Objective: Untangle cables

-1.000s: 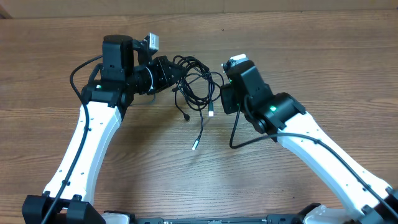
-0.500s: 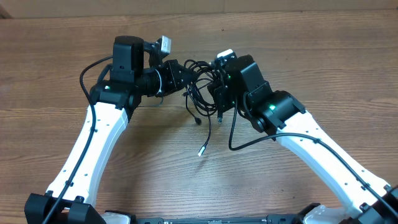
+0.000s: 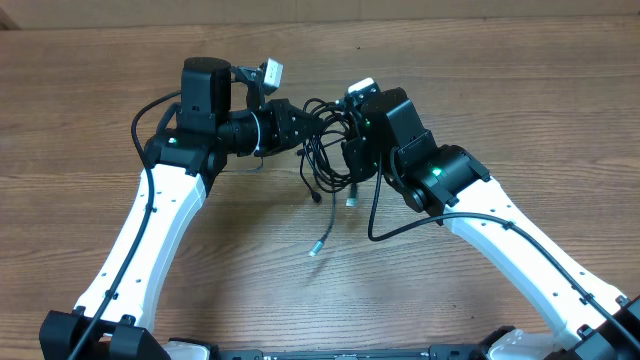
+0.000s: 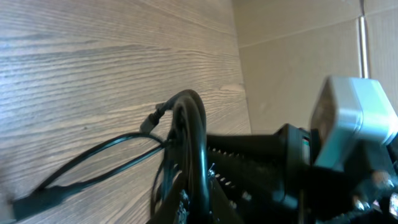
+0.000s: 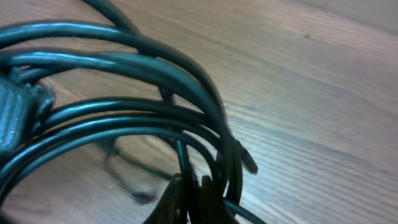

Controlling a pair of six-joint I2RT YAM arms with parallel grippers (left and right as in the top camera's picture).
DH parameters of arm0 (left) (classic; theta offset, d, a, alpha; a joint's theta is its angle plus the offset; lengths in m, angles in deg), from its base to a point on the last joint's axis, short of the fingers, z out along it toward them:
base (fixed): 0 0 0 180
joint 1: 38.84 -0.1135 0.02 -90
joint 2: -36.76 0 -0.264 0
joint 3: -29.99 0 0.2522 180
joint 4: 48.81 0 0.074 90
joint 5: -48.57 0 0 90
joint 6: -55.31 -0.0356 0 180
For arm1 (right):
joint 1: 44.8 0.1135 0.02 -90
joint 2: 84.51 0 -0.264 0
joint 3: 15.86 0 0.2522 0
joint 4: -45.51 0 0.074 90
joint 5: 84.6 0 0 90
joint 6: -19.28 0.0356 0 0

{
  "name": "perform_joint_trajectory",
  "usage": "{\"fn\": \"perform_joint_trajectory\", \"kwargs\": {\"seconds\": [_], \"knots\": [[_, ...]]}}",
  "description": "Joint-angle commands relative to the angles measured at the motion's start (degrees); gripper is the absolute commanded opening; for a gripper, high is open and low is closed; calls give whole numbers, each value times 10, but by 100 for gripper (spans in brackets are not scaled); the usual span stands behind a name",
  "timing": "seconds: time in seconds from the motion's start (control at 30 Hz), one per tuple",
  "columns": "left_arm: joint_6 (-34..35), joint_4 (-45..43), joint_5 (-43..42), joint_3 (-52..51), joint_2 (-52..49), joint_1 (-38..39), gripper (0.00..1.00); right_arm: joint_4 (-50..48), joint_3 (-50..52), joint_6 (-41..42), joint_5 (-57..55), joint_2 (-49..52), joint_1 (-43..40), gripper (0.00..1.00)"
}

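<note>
The cables [image 3: 325, 135] are a bundle of thin black cords held above the wooden table between my two grippers, with plug ends hanging down to about mid-table [image 3: 318, 247]. My left gripper [image 3: 305, 125] is shut on the bundle's left side; in the left wrist view a loop of cable [image 4: 193, 149] runs between its jaws. My right gripper [image 3: 350, 140] is shut on the bundle's right side; in the right wrist view several loops [image 5: 124, 99] fill the frame and one strand passes between the fingertips [image 5: 177, 199].
The wooden table [image 3: 500, 90] spreads all round. A thicker black arm cable [image 3: 385, 225] loops under the right arm. A cardboard wall [image 4: 298, 56] stands at the table's far edge.
My left gripper already held the bundle up, and my right gripper came in and closed on it. Over the last half second the hanging plug ends swung slightly left and down; the arms barely moved.
</note>
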Motion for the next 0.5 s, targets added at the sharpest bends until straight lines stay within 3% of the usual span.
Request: {"fn": "perform_joint_trajectory", "kwargs": {"seconds": [0.0, 0.47], "knots": [[-14, -23, -24, 14, 4, 0, 4, 14, -8, 3, 68, 1, 2, 4], [-14, -35, 181, 14, 4, -1, 4, 134, -9, 3, 94, -9, 2, 4]]}}
